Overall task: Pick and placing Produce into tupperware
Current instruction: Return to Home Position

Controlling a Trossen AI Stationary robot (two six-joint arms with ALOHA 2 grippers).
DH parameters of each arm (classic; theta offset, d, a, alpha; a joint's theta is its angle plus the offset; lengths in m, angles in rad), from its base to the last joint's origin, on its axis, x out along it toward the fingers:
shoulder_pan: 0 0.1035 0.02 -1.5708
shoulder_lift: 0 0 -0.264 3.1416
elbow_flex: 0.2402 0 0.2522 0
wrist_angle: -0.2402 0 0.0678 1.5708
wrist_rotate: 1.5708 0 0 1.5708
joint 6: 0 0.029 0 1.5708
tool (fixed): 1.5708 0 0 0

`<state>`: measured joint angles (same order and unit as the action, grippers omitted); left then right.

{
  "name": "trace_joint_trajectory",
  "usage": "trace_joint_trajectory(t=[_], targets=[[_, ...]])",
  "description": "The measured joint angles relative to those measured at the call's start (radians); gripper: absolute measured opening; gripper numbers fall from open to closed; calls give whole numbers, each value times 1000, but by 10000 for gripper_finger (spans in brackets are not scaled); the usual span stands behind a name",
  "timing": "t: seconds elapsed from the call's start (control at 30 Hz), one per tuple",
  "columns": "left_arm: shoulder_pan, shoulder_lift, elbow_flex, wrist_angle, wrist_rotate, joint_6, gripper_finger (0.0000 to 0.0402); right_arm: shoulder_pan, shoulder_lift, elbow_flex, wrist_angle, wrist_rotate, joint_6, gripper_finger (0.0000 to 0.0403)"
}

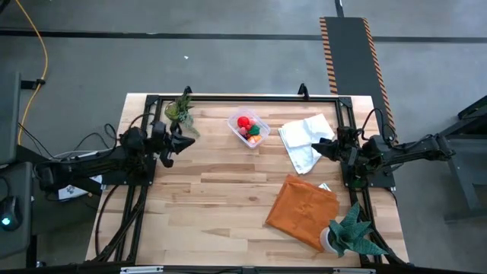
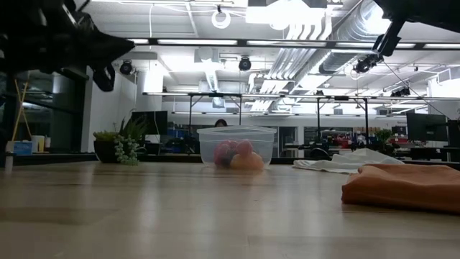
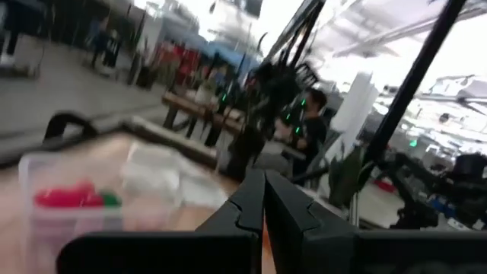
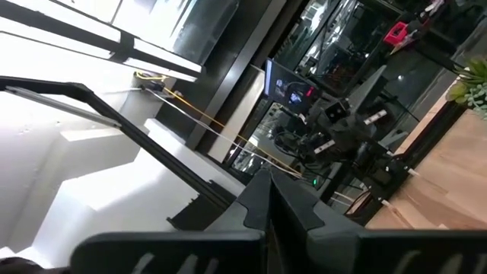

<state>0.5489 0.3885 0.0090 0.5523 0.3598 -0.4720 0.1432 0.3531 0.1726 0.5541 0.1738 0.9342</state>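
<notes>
Wooden table (image 1: 228, 190) carries the tupperware (image 1: 249, 128) lying diagonally with produce (image 1: 245, 124) inside; left gripper (image 3: 262, 183) and right gripper (image 4: 268, 183) closed, empty.

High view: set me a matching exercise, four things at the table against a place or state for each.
Things:
1 tupperware
2 white cloth
3 orange cloth
4 left gripper

Places or states:
A shut, beside the far potted plant
B holds the produce
C crumpled, by the right gripper
D lies next to the near potted plant

Pairs: 1-B, 2-C, 3-D, 4-A
</notes>
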Motion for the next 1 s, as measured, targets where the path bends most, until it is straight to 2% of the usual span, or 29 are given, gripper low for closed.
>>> trace_joint_trajectory(t=[0.57, 1.0], targets=[[-12, -2, 0, -389, -11, -4, 1, 0, 0, 0, 3, -18, -106, 0], [-295, -55, 1, -481, -40, -3, 3, 0, 0, 0, 4, -34, -178, 0]])
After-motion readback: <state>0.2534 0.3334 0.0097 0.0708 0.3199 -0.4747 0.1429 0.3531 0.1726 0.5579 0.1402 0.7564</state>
